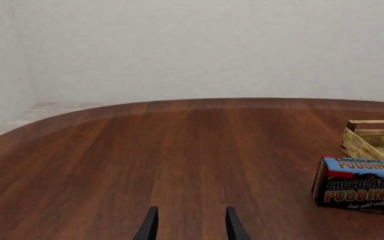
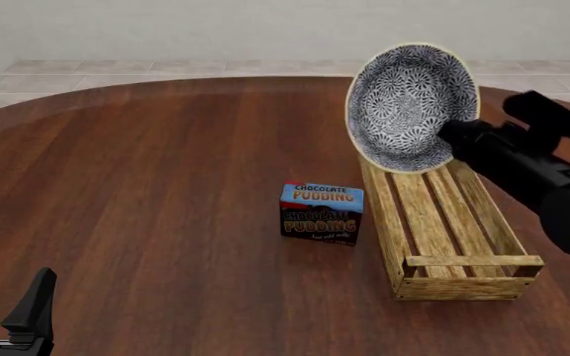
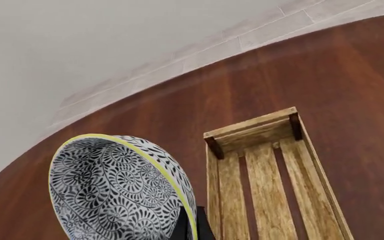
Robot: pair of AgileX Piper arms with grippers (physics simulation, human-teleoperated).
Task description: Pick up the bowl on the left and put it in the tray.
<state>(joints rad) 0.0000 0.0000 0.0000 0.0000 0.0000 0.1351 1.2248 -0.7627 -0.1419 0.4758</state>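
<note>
The bowl (image 2: 409,100), blue-grey floral with a cream rim, hangs tilted on its side above the far end of the tray (image 2: 444,236), its inside facing the front camera. My right gripper (image 2: 450,136) is shut on the bowl's rim. In the right wrist view the bowl (image 3: 112,192) fills the lower left, with the empty slatted tray (image 3: 272,185) to the right of it. My left gripper (image 2: 8,297) stands open low at the front left, far from both; its fingertips (image 1: 152,225) show over bare table in the left wrist view.
A blue chocolate pudding box (image 2: 322,213) stands on the wooden table (image 2: 146,185) just left of the tray, also seen as the pudding box (image 1: 357,185) in the left wrist view. The tray's corner (image 1: 372,137) shows beside it.
</note>
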